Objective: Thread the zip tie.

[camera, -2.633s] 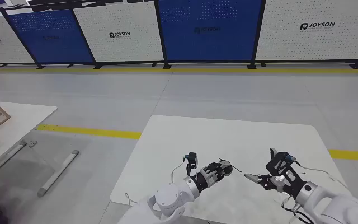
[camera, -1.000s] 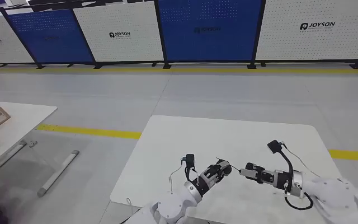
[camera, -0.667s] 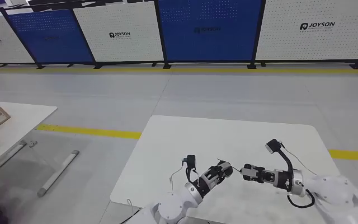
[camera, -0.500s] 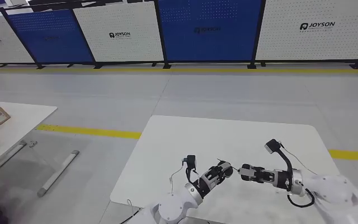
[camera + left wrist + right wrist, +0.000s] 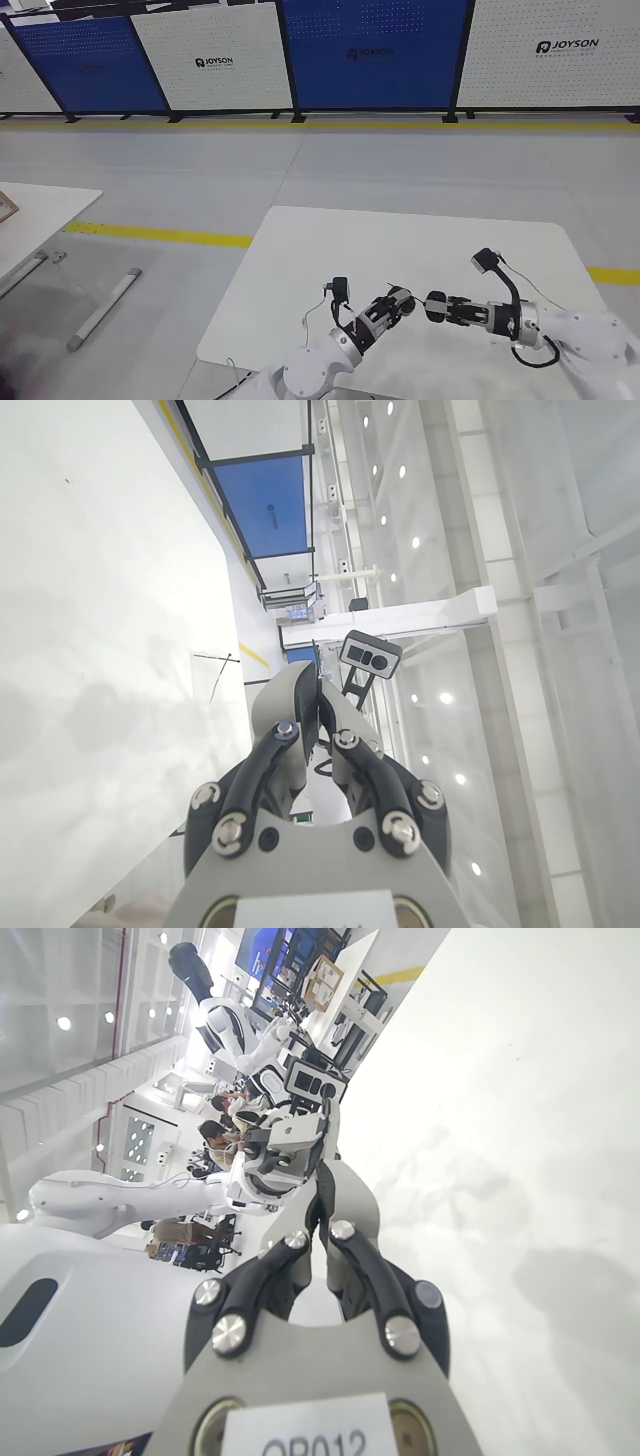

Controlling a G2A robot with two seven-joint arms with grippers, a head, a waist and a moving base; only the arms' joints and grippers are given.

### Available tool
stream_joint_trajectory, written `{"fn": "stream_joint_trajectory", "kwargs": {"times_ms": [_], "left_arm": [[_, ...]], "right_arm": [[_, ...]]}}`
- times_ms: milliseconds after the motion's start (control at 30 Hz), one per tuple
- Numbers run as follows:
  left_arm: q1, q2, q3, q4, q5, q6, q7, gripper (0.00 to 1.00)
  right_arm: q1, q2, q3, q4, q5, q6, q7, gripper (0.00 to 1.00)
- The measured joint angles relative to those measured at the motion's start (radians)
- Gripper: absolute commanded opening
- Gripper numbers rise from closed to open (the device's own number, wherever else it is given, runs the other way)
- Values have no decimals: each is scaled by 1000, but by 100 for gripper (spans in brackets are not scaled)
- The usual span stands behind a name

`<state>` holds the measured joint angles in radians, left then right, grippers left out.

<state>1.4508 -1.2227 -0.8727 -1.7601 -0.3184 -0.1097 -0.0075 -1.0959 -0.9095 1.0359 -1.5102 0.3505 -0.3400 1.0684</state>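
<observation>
At left, the left gripper (image 5: 315, 674) hangs above the near part of the table (image 5: 330, 250). My fingers here are pressed together, pad flat on pad. In the top view a thin dark strand, the zip tie (image 5: 391, 287), pokes out past these tips toward the table's far side, so I take it this side is pinching the strap. Which end is the head I cannot make out; it is too fine.

In the middle the two sets of tips stand nose to nose, very near. I cannot tell if they touch.

At right, the right gripper (image 5: 322, 1183) points straight at the left one, its fingers also pressed together. I cannot tell whether any strap lies between these pads.

My judgement is that the step in hand is closing the right gripper on the strap's end, so the left can let go and regrip, and nothing shows it threaded yet.

To do it well:
- Hold the left pinch firm until the right one has the strap.
- Grip the tail close to its tip — a long free end will likely buckle.
- When threading later, turn the wrist until the strap's flat matches the slot, then feed slowly along the strap's own line.
- The strap looks springy, so a sideways nudge could flick it out of the pinch.
</observation>
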Motion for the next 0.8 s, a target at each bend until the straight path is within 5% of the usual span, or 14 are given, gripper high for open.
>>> {"fn": "stream_joint_trajectory", "kwargs": {"times_ms": [600, 633, 667, 800], "left_arm": [[-12, -4, -9, 21, -9, -2, -11, 100], [-14, -5, -11, 25, -9, -5, -11, 83], [-16, -5, -12, 28, -7, -8, -11, 49], [-19, -8, -14, 34, 5, -13, -8, 7]], "right_arm": [[-16, -3, 17, -27, -16, 1, 25, 0], [-17, -3, 19, -28, -15, 2, 29, 0], [-18, -3, 21, -28, -14, 3, 30, 0], [-20, -3, 27, -29, -13, 6, 29, 0]]}}
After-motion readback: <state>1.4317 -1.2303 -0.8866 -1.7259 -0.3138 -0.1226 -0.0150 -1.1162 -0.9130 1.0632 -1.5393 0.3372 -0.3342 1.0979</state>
